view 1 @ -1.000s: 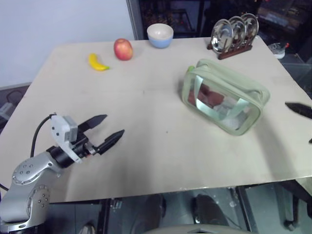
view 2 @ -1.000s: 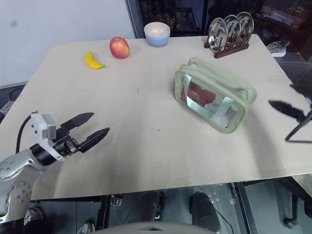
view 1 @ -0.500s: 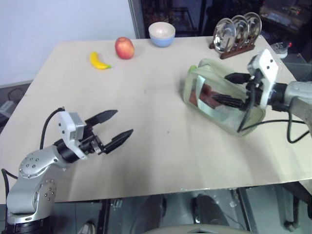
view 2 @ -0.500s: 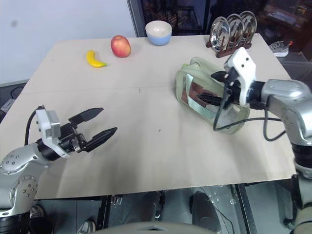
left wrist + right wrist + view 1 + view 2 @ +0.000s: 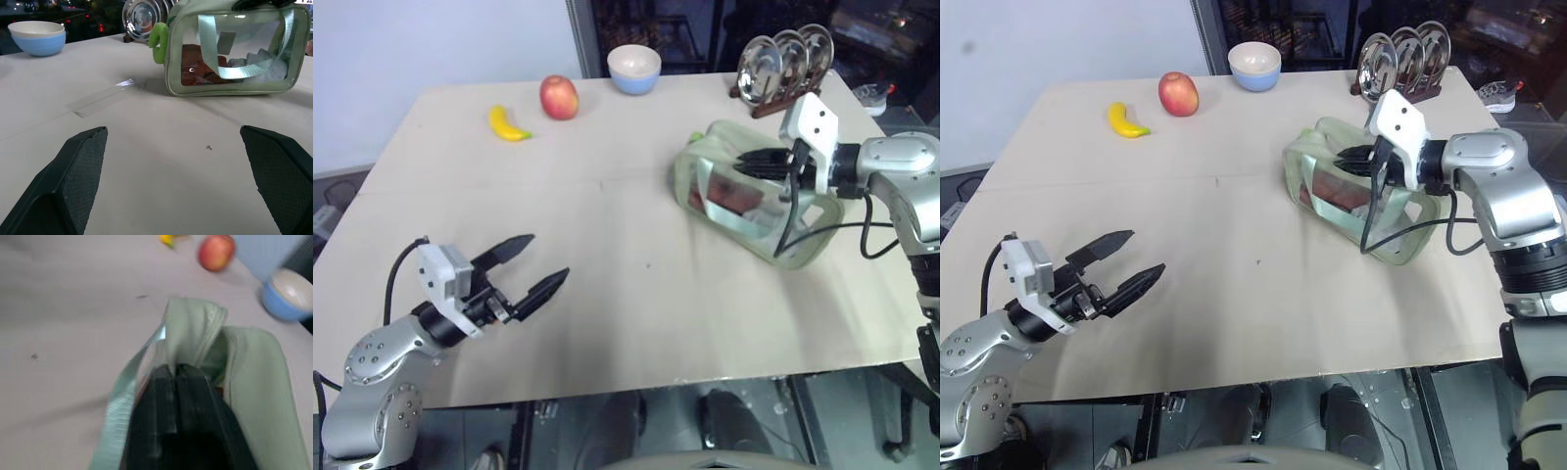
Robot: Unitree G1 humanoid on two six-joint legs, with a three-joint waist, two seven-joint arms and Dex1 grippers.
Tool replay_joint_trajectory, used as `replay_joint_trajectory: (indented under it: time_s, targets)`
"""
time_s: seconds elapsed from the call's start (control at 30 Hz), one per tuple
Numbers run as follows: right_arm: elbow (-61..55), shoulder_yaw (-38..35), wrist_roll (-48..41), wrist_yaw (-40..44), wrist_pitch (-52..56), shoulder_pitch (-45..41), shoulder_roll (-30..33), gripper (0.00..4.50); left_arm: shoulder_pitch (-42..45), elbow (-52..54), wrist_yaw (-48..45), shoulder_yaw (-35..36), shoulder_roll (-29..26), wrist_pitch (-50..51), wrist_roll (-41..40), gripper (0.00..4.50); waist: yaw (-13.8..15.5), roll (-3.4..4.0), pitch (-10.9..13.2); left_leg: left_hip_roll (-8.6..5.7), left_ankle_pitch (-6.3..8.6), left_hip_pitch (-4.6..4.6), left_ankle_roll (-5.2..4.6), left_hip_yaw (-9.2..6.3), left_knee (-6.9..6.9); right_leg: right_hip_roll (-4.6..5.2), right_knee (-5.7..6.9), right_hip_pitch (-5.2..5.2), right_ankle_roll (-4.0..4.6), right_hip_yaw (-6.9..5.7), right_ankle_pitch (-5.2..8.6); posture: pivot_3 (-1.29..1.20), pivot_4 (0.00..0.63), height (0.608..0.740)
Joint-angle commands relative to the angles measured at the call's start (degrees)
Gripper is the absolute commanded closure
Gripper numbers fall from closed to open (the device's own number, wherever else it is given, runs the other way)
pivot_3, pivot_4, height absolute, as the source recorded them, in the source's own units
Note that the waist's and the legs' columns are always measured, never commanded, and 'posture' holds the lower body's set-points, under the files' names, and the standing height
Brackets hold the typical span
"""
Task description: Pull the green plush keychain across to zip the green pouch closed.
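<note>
- Green pouch (image 5: 759, 191): lies on the table (image 5: 607, 225), right of centre; clear side faces the near edge; red and white contents show through; its top seam gapes, by my judgement not yet zipped.
- Green plush keychain (image 5: 157, 42): hangs at the pouch's end that faces the banana (image 5: 508, 124); bright lime, touching the pouch corner.
- Right gripper (image 5: 1356, 162): fingers pressed together over the top of the pouch; in its wrist view they lie along the seam; whether any fabric is pinched, I cannot tell.
- Left gripper (image 5: 524, 266): fingers spread wide, holding nothing; hovers well apart from the pouch, near the front edge.
- Risk: if the right gripper has no firm hold, the pouch may slide with the pull instead of zipping; the soft keychain may slip from a shallow pinch.
</note>
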State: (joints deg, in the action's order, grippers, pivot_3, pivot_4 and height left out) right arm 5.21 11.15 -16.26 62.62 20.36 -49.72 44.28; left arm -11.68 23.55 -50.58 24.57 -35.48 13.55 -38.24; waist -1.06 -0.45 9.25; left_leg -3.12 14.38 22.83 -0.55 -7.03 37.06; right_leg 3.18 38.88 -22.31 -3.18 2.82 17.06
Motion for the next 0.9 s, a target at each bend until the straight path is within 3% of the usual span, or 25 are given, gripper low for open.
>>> replay_joint_trajectory:
  time_s: [0.03,0.37,0.73,0.9]
  targets:
    - [2.3,0.8,2.1,4.3,-7.9,-3.1,-1.6,4.48,0.0,1.6,0.9,1.6,0.0,-1.3,0.1,0.00,-0.1,0.00,0.0,0.00,0.00,0.00,0.00,0.02,0.00,0.00,0.01,0.00,0.00,0.02,0.00,0.00,0.150,0.740]
    - [9.3,0.1,4.0,9.7,-23.8,-12.1,-11.5,4.48,0.3,1.7,3.0,2.2,-0.3,-1.3,0.5,0.00,-1.3,0.02,0.0,0.01,-0.15,0.12,0.25,0.12,-0.19,-0.02,0.03,-0.30,0.00,0.16,-0.01,0.00,0.150,0.740]
    - [7.4,-0.2,6.4,6.5,-27.1,-13.2,-16.9,4.48,-3.5,4.8,5.7,3.6,0.3,0.1,-1.0,0.00,-1.2,0.03,0.0,-0.01,-0.15,0.13,0.27,0.10,-0.22,0.01,0.03,-0.33,0.01,0.16,0.00,0.00,0.150,0.740]
    - [5.7,2.8,8.6,7.0,-29.8,-8.6,-17.4,4.48,-2.9,4.8,6.6,2.9,0.4,0.4,-0.6,0.00,-1.2,0.02,0.0,-0.02,-0.15,0.13,0.27,0.11,-0.23,0.00,0.02,-0.33,0.01,0.17,0.00,0.00,0.150,0.740]
